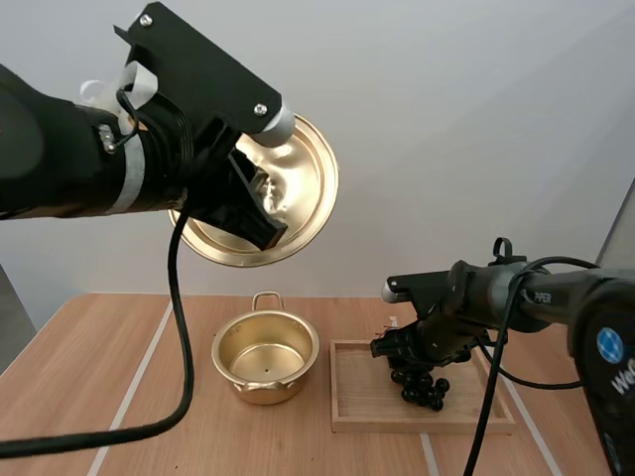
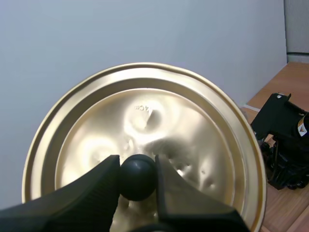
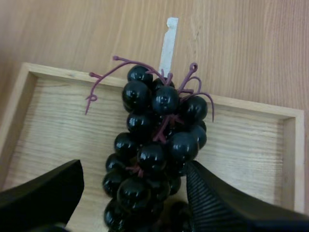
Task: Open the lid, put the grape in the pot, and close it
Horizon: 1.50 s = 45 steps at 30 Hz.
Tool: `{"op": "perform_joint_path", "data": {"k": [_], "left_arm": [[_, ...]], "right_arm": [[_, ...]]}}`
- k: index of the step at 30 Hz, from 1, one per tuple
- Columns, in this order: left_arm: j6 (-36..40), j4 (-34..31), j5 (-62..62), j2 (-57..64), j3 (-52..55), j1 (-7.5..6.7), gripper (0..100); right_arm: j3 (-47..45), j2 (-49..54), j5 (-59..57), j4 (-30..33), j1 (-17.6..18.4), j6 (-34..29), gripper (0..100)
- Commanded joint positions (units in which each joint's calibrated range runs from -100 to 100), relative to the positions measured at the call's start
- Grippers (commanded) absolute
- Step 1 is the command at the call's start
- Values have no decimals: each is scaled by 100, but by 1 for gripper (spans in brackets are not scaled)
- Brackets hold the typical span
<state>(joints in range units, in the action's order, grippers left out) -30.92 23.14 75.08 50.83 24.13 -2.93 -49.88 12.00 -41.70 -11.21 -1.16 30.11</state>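
My left gripper [image 1: 254,212] holds the golden lid [image 1: 309,171] high in the air, tilted on edge, above and behind the open golden pot [image 1: 266,355]. Seen from the left wrist, the left gripper [image 2: 137,174] is shut on the lid's black knob [image 2: 137,177], in front of the lid [image 2: 145,121]. A bunch of dark grapes [image 1: 421,385] lies in the wooden tray [image 1: 357,416], right of the pot. My right gripper [image 1: 402,349] hangs low over the bunch. The right gripper [image 3: 134,169] is open, one finger on each side of the grapes [image 3: 157,145].
The pot is empty and stands on the wooden table just left of the tray [image 3: 251,107]. A white tape mark [image 3: 169,43] sits on the table beyond the tray's far rim. White lines run across the tabletop.
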Motion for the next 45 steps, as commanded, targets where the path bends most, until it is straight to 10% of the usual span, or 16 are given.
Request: {"op": "perform_joint_path", "data": {"k": [1, 13, 15, 18, 33, 45], "left_arm": [[26, 12, -20, 321, -66, -22, 0], [55, 12, 58, 999, -149, -22, 0], [177, 12, 58, 1093, -288, -22, 0], [411, 12, 58, 1217, -613, -22, 0], [700, 12, 343, 1587, -1462, -22, 0], [916, -2, 370, 1610, -1462, -22, 0]], "right_arm": [[35, -316, 486, 159, -26, 47, 100], [35, -952, 1290, 334, -26, 47, 100], [35, -952, 1331, 334, -26, 47, 73], [35, -952, 1370, 334, -26, 47, 0], [35, 431, 1471, 334, 177, 46, 0], [86, 1582, 1390, 334, 1562, 46, 0]]}}
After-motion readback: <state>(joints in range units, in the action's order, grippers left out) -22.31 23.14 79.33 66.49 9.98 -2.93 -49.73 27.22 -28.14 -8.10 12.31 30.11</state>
